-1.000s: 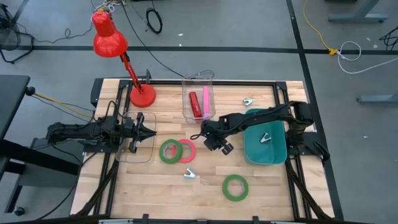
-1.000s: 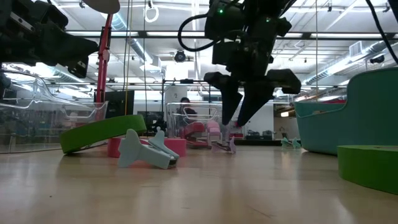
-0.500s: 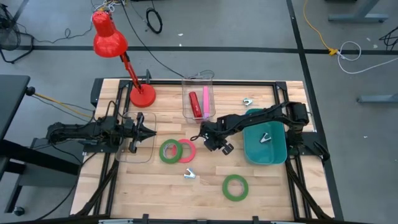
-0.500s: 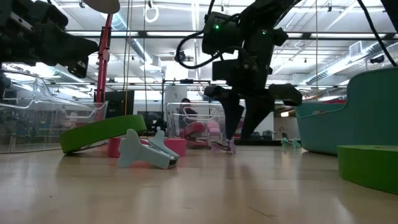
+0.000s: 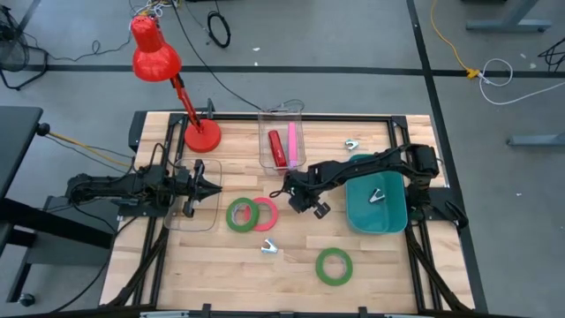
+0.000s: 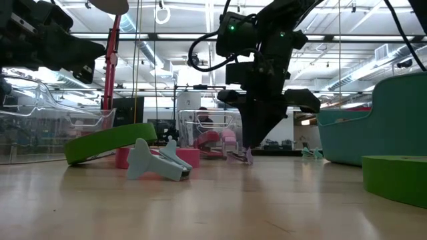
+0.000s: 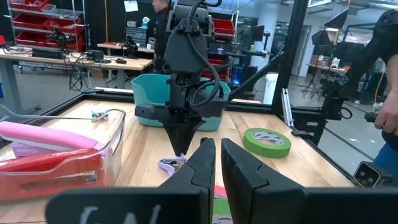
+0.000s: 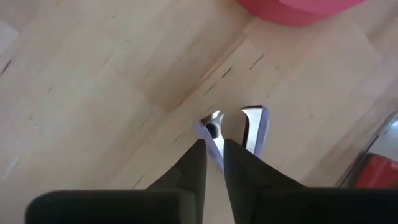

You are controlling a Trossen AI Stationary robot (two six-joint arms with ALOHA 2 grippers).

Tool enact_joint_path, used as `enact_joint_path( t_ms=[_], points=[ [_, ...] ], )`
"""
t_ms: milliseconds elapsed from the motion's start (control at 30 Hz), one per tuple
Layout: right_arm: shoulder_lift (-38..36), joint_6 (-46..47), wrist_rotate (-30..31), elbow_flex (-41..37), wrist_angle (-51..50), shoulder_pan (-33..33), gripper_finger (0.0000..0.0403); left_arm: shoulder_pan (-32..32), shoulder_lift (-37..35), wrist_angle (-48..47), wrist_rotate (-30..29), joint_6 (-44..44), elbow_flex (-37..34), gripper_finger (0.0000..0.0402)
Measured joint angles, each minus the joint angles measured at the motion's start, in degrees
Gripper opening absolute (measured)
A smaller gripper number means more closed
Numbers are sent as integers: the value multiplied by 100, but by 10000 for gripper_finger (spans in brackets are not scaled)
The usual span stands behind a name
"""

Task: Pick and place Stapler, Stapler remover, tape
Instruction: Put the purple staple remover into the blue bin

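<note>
**Right hand pinched over the lilac remover at mid-worktop**

The right hand points straight down near the centre of the worktop, its fingers drawn almost together, tips at a small lilac staple remover lying on the wood. Whether it truly has hold of the remover, I cannot tell. Just above it in the high view, a clear bin holds a red stapler and a pink one. Left of the hand lie a green tape ring and a pink-red ring, touching. Another green ring sits at lower right, and a pale blue remover lies below the paired rings. The teal tub on the right holds one more remover. The left hand waits at the left above a clear tray, fingers nearly closed, holding nothing.
</note>
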Motion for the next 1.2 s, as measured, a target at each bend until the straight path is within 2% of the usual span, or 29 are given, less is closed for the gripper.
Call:
enact_joint_path(
  t_ms=[200,500,800,1200],
  points=[
    [54,1,-1,0,59,0,48,0,0,0,0,1,0,30],
    [72,-55,-1,0,62,-19,64,-2,0,0,0,-1,0,30],
    [71,-54,-4,0,76,-33,6,0,0,0,1,-1,0,30],
    [-104,-14,95,0,-105,-32,1,0,0,0,2,-1,0,30]
  ],
)
